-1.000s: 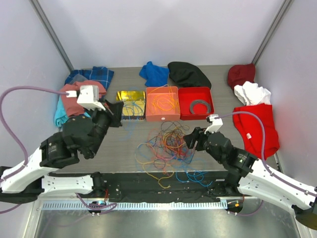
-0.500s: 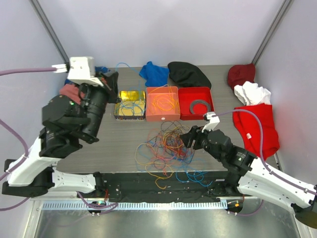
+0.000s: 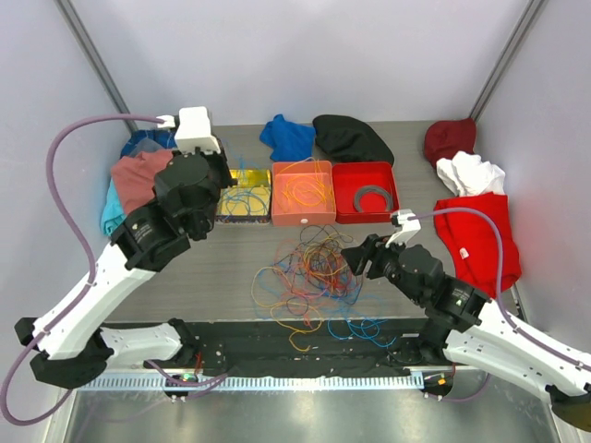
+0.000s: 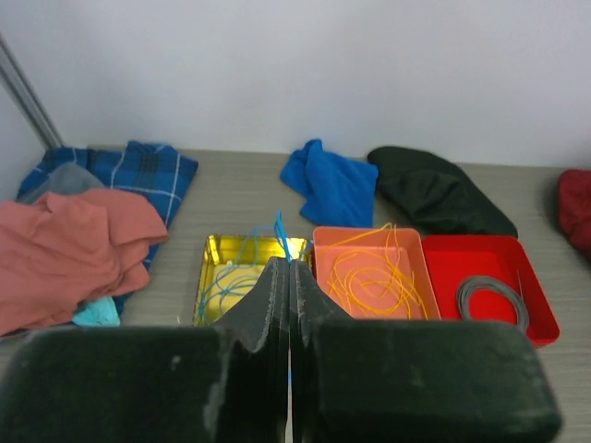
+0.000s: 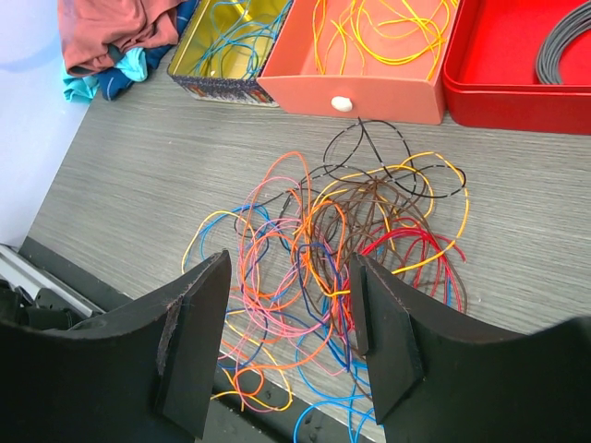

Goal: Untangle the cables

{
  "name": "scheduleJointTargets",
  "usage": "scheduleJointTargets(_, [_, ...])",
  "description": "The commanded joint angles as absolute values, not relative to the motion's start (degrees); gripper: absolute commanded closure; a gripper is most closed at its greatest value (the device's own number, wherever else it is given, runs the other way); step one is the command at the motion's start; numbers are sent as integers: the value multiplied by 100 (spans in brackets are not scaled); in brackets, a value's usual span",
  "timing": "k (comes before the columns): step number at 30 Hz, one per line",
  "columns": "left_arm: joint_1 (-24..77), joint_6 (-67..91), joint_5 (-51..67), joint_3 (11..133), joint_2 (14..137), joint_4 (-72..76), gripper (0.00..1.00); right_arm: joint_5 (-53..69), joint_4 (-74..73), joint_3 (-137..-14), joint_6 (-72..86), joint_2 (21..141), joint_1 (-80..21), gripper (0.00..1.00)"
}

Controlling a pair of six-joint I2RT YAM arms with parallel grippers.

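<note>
The tangle of cables [image 3: 309, 272] in orange, yellow, blue, red and brown lies on the table's near middle, and it also shows in the right wrist view [image 5: 342, 231]. My right gripper [image 3: 356, 259] is open and empty just above the tangle's right side [image 5: 291, 263]. My left gripper [image 3: 220, 190] is shut on a thin blue cable [image 4: 280, 229] over the yellow tin [image 4: 209, 251]. The cable runs up between the fingertips into that tin [image 3: 224, 177], which holds other blue cables.
An orange tray [image 3: 277, 205] holds yellow and orange cables. A red tray [image 3: 343, 210] holds a grey coiled ring [image 3: 374, 197]. Clothes lie round the table's edges: salmon and plaid at left [image 3: 138, 180], blue [image 3: 286, 137] and black [image 3: 351, 138] at back, red and white at right [image 3: 476, 226].
My left arm rose high with the blue cable, then came forward and down over the yellow tin. My right gripper stayed open over the tangle, hardly moving.
</note>
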State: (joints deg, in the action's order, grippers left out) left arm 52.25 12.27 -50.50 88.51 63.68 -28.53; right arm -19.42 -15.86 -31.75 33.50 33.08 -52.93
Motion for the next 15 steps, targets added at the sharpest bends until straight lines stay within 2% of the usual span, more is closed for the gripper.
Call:
scheduleJointTargets(1, [4546, 1915, -4027, 8692, 6451, -3023, 100, -2153, -1599, -3296, 3278, 3182, -5317, 38])
scheduleJointTargets(4, [3878, 2056, -3500, 8657, 6635, -2980, 100, -2215, -1608, -3287, 3226, 3173, -5317, 38])
scheduleJointTargets(15, [2752, 2645, -2365, 8438, 7654, -2417, 100, -2426, -1766, -3252, 2962, 3147, -5317, 37])
